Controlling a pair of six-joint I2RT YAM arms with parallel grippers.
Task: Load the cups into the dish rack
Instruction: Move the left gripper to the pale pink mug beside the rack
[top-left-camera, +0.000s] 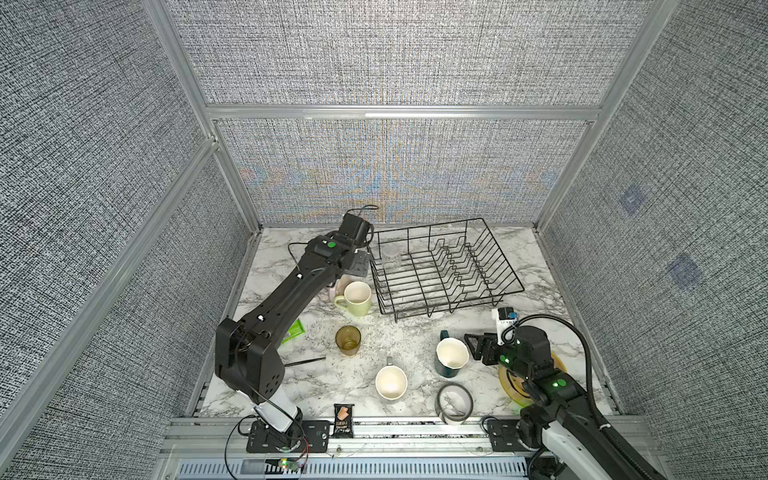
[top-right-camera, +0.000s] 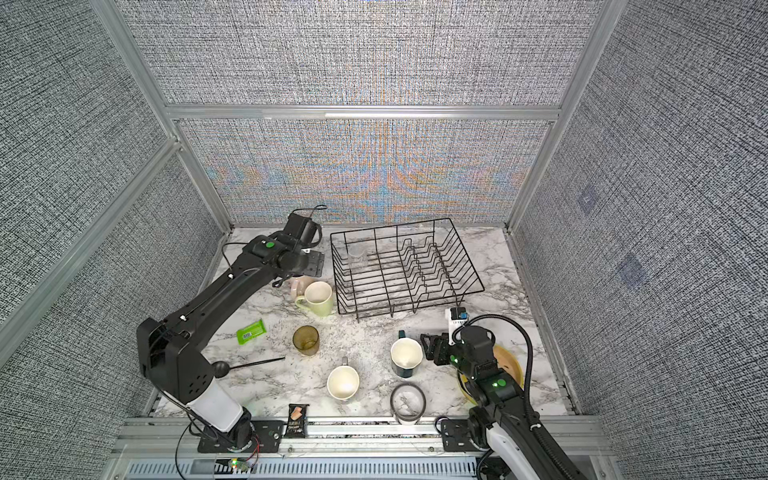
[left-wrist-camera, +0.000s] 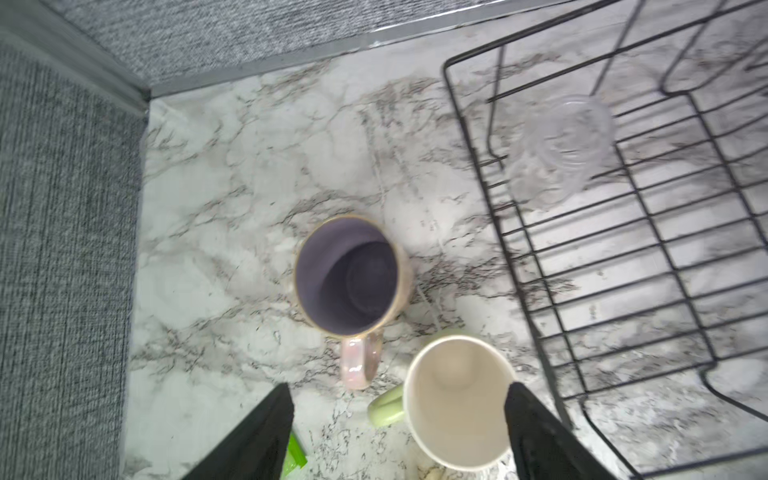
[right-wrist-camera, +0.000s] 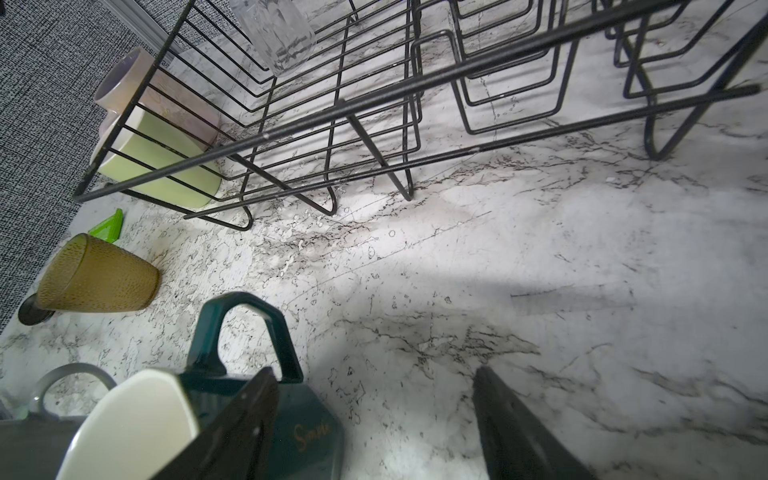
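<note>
The black wire dish rack (top-left-camera: 419, 274) (top-right-camera: 374, 286) stands at the back with a small clear glass (top-left-camera: 390, 257) (left-wrist-camera: 561, 149) inside it. Left of the rack, a pink mug (left-wrist-camera: 347, 274) and a pale green mug (top-left-camera: 357, 297) (left-wrist-camera: 457, 399) stand side by side. My left gripper (left-wrist-camera: 399, 386) hangs open above them, the green mug's rim below its fingers. An amber tumbler (top-left-camera: 348, 340), a grey mug (top-left-camera: 391, 382) and a dark teal mug (top-left-camera: 451, 356) (right-wrist-camera: 307, 428) stand on the marble. My right gripper (top-left-camera: 473, 347) (right-wrist-camera: 374, 370) is open just right of the teal mug, holding nothing.
A grey tape ring (top-left-camera: 453, 401) lies near the front edge. A yellow plate (top-left-camera: 515, 386) sits under the right arm. A green packet (top-left-camera: 293, 332), a black stick (top-left-camera: 305, 360) and a dark snack packet (top-left-camera: 344, 419) lie front left. Fabric walls enclose three sides.
</note>
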